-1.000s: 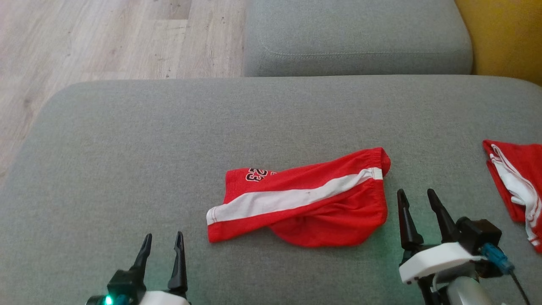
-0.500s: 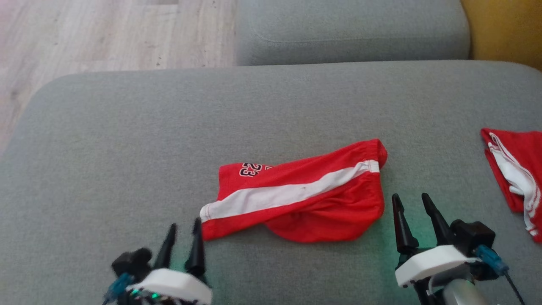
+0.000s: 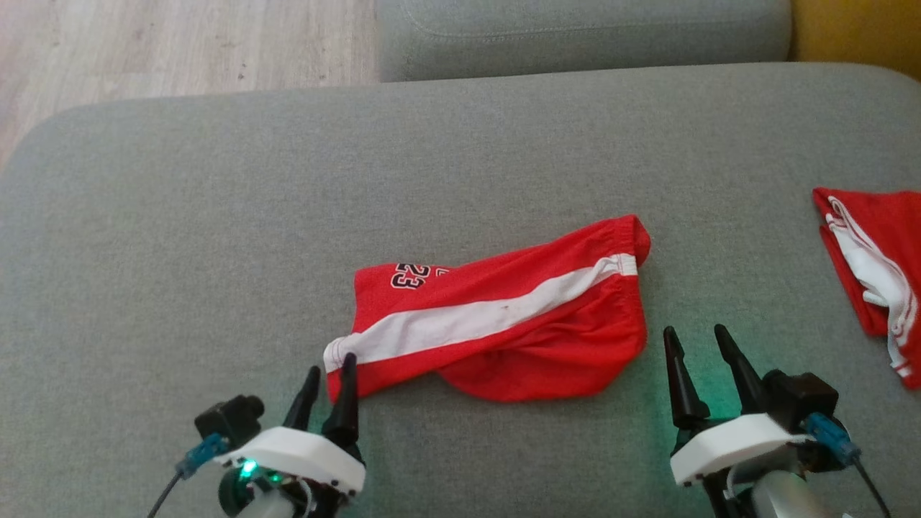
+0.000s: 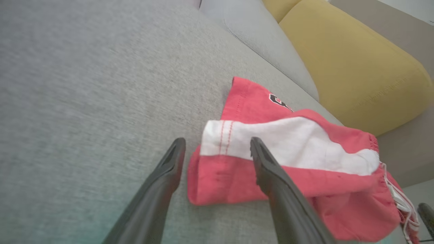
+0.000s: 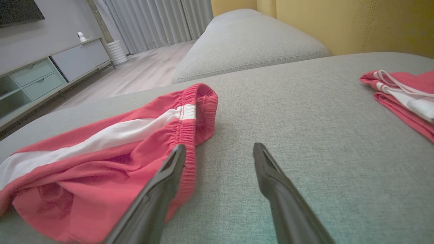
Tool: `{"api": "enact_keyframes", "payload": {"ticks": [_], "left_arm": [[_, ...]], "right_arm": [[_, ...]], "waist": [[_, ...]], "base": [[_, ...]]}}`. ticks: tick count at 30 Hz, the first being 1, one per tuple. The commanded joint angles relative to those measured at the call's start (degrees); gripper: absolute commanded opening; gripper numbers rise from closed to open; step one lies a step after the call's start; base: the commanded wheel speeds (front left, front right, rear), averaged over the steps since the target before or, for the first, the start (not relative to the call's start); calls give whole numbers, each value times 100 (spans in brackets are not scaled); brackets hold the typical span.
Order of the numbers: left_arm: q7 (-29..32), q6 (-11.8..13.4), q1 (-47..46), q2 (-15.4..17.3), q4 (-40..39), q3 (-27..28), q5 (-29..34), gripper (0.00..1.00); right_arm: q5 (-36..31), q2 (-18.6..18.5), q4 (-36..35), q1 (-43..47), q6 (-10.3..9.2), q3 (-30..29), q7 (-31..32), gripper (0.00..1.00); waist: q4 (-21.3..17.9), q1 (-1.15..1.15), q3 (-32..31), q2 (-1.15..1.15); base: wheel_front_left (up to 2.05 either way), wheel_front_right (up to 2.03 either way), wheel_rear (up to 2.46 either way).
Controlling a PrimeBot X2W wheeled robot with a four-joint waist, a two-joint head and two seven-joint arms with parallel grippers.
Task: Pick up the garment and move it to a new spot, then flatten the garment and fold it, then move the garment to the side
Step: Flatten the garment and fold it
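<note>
The red shorts (image 3: 496, 324) are laid crumpled near the middle of a grey sofa cushion (image 3: 180, 216). A white stripe is run along their length, the number 23 is printed by the hem at their left end, and the elastic waistband is at their right end. The left pincer (image 3: 332, 364) is held wide at the shorts' near left corner. In the left wrist view that red-and-white hem corner is seen between the two dark fingers, with one finger over the fabric; whether the cloth is touched cannot be told, and nothing is gripped. The right pincer (image 3: 695, 330) is likewise spread wide and empty, just beside the waistband end of the shorts. Well to the right of the shorts, a second red and white garment (image 3: 867, 266) with white cords is laid on the same cushion. Beyond the shorts, a second grey cushion (image 3: 575, 29) and a wooden floor (image 3: 144, 43) are seen.
</note>
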Motion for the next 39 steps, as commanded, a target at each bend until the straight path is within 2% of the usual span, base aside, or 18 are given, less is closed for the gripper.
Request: {"api": "enact_keyframes", "payload": {"ticks": [1,7,12,26,31,39], "left_arm": [[-67,-32,-283,116,-143,37,-141,100],[-64,-32,-614,343,40,-381,-509,100],[-36,-32,-790,265,196,-693,-806,100],[62,-33,-859,666,-428,-1344,-1945,100],[60,-33,-891,789,-609,-1592,-2116,100],[-34,-33,-894,871,-713,-1669,-2210,100]], "right_arm": [[-38,-16,-170,-236,39,148,-69,100],[-53,-16,-152,-325,39,200,-69,100],[-44,-16,-114,-389,39,271,-69,100],[32,-16,-21,-431,39,255,-69,100],[67,-16,-9,-436,39,297,-69,100],[90,-16,-3,-418,39,308,-69,100]], "waist": [[-5,-1,29,0],[-28,-1,122,0],[-68,-1,185,0],[-97,-1,216,0],[-84,-1,191,0],[-89,-1,161,0]], "base": [[0,0,0],[0,0,0],[0,0,0],[0,0,0],[0,0,0],[0,0,0]]}}
